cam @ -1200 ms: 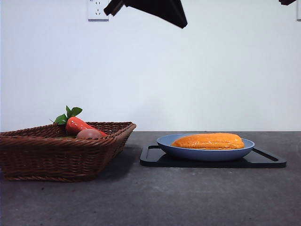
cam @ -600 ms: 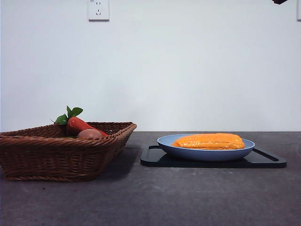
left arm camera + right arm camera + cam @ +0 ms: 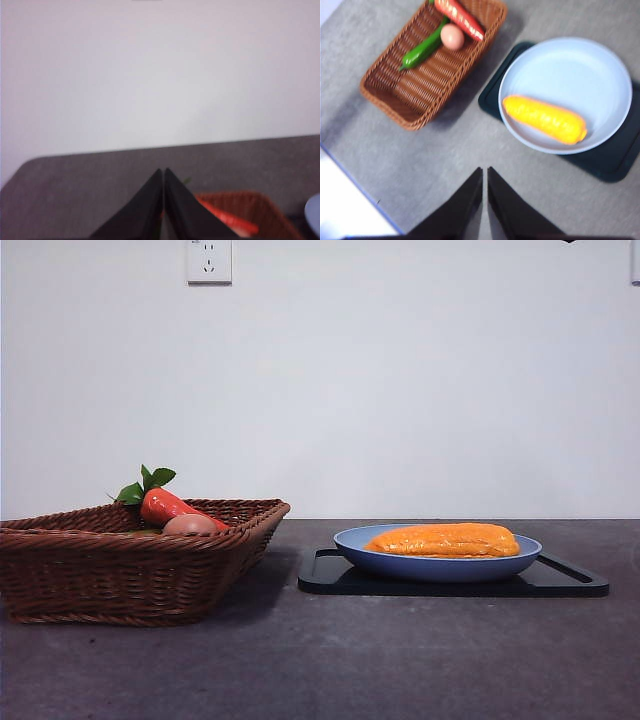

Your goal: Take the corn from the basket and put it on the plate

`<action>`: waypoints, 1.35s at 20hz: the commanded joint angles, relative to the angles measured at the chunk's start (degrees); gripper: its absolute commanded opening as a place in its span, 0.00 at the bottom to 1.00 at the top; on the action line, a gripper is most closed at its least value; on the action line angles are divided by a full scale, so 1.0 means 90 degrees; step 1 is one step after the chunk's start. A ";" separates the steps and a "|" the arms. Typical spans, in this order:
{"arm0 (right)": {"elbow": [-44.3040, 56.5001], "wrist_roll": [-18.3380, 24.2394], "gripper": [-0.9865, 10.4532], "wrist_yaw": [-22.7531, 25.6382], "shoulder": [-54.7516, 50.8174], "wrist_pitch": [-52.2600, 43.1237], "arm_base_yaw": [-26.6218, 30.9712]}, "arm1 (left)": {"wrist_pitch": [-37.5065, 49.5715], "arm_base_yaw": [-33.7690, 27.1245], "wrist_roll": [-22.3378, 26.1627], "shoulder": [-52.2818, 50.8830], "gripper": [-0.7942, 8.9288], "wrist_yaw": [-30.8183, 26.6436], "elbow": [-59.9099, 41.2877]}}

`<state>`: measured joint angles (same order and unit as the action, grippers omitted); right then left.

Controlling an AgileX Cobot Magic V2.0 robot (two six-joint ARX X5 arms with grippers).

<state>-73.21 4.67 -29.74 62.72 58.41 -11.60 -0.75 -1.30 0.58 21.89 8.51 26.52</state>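
Both grippers closed, raised; corn (image 3: 445,539) lies lengthwise across plate (image 3: 437,566).

Pepper (image 3: 422,50): hidden behind the basket (image 3: 120,565) wall in the front view; seen only from the right wrist.
Carrot (image 3: 172,506): lower part hidden by the basket rim in the front view; leafy end cut off by the frame edge in the right wrist view.
Egg (image 3: 190,525): only its top shows above the rim.
Left wrist view: blurred; basket partly behind the jaws, plate (image 3: 315,220) cut to a sliver.
Tray (image 3: 610,167): cropped at the frame edge.
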 commanded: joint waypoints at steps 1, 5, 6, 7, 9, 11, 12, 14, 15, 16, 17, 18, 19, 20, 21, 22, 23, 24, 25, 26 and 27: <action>-0.0068 0.0056 0.09 -0.0002 0.0053 -0.0158 -0.0017 | 0.0075 -0.0034 0.0049 -0.0636 0.09 -0.0005 -0.0794; -0.0068 0.0056 0.09 -0.0002 0.0053 -0.0481 -0.0019 | 0.0015 -0.0034 -0.0012 -0.1707 0.09 -0.0005 -0.1989; -0.0068 0.0056 0.09 -0.0005 0.0053 -0.0554 -0.0019 | 0.0007 -0.0034 -0.0022 -0.1904 0.09 -0.0005 -0.2200; -0.0068 0.0056 0.09 -0.0005 0.0053 -0.0646 -0.0019 | -0.0049 -0.0034 -0.0022 -0.2062 0.09 -0.0005 -0.2356; -0.0068 0.0056 0.09 -0.0002 0.0053 -0.0758 -0.0019 | -0.0253 -0.0034 -0.0019 -0.2297 0.09 -0.0005 -0.2562; -0.0068 0.0056 0.09 -0.0002 0.0053 -0.0869 -0.0017 | -0.0593 -0.0034 -0.0017 -0.2414 0.09 -0.0005 -0.2652; -0.0068 0.0056 0.09 0.0000 0.0053 -0.0942 -0.0017 | -0.0753 -0.0034 -0.0017 -0.2414 0.09 -0.0007 -0.2669; -0.0068 0.0056 0.09 0.0000 0.0053 -0.1086 -0.0017 | -0.1073 -0.0034 -0.0017 -0.2414 0.09 -0.0007 -0.2674; -0.0068 0.0056 0.09 -0.0002 0.0053 -0.1134 -0.0019 | -0.1190 -0.0034 -0.0017 -0.2414 0.09 -0.0007 -0.2686; -0.0068 0.0056 0.09 -0.0002 0.0053 -0.1178 -0.0019 | -0.1253 -0.0034 -0.0019 -0.2414 0.09 -0.0005 -0.2725; -0.0068 0.0056 0.09 -0.0002 0.0053 -0.1214 -0.0019 | -0.1282 -0.0034 -0.0061 -0.2414 0.09 -0.0002 -0.2786; -0.0068 0.0056 0.09 -0.0002 0.0053 -0.1256 -0.0019 | -0.1248 -0.0034 -0.0158 -0.2414 0.09 -0.0002 -0.2851; -0.0068 0.0056 0.09 -0.0002 0.0053 -0.1307 -0.0019 | -0.1219 -0.0032 -0.0175 -0.2414 0.09 0.0000 -0.2854; -0.0068 0.0056 0.09 0.0000 0.0053 -0.1387 -0.0019 | -0.1217 -0.0032 -0.0189 -0.2414 0.09 0.0005 -0.2854; -0.0068 0.0056 0.09 0.0000 0.0053 -0.1452 -0.0017 | -0.1207 -0.0032 -0.0187 -0.2414 0.09 0.0005 -0.2854; -0.0068 0.0056 0.09 0.0000 0.0053 -0.1506 -0.0017 | -0.1200 -0.0032 -0.0187 -0.2414 0.09 0.0005 -0.2854; -0.0068 0.0056 0.09 0.0000 0.0053 -0.1535 -0.0017 | -0.1205 -0.0032 -0.0187 -0.2412 0.09 0.0005 -0.2851; -0.0068 0.0056 0.09 0.0000 0.0053 -0.1542 -0.0017 | -0.1200 -0.0032 -0.0187 -0.2414 0.09 0.0005 -0.2851; -0.0068 0.0056 0.09 0.0000 0.0053 -0.1540 -0.0017 | -0.1202 -0.0032 -0.0187 -0.2414 0.09 0.0005 -0.2851; -0.0068 0.0056 0.09 0.0000 0.0053 -0.1540 -0.0019 | -0.1202 -0.0032 -0.0187 -0.2414 0.09 0.0005 -0.2851; -0.0068 0.0056 0.09 0.0000 0.0053 -0.1540 -0.0019 | -0.1202 -0.0032 -0.0187 -0.2414 0.09 0.0005 -0.2851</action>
<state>-73.21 4.69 -29.76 62.72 44.97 -11.60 -10.72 -1.54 -0.84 0.30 8.49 2.11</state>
